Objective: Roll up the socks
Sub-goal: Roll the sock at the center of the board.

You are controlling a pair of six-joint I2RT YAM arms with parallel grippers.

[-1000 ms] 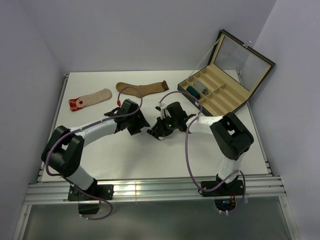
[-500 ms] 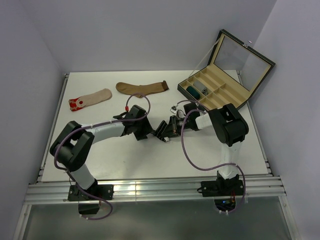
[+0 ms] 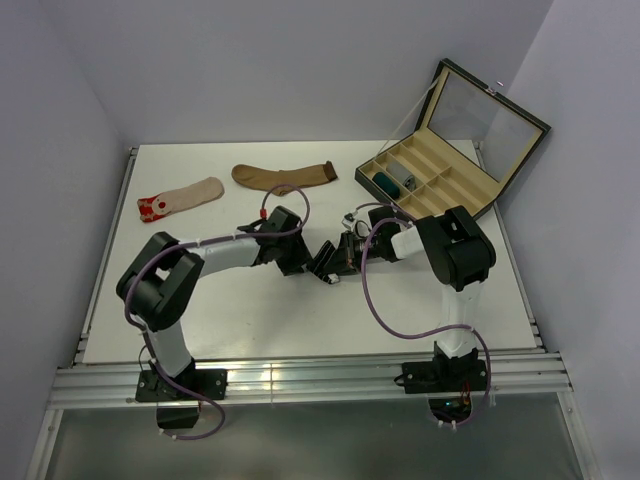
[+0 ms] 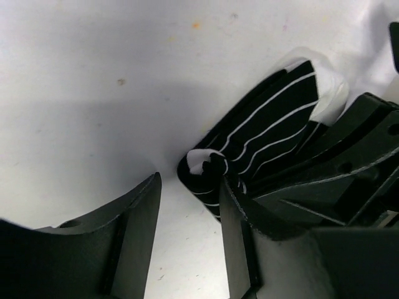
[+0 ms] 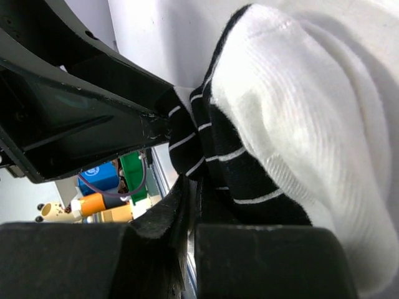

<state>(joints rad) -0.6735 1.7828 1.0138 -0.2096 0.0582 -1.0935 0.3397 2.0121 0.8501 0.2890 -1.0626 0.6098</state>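
Striped sock (image 4: 262, 134), long axis diagonal, white end down-right, tight in right hand (image 5: 194, 205); left hand (image 4: 187, 193) agape, empty.

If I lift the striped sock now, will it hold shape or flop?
Probably flops: the striped sock is soft knit, bunched where the right gripper pinches it. Likely light: thin fabric. The half-made roll may unwind, since the left gripper is open.

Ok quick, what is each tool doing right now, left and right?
Left tool: open, beside the black white-striped fabric sock, not gripping it.
Right tool: closed on that sock.
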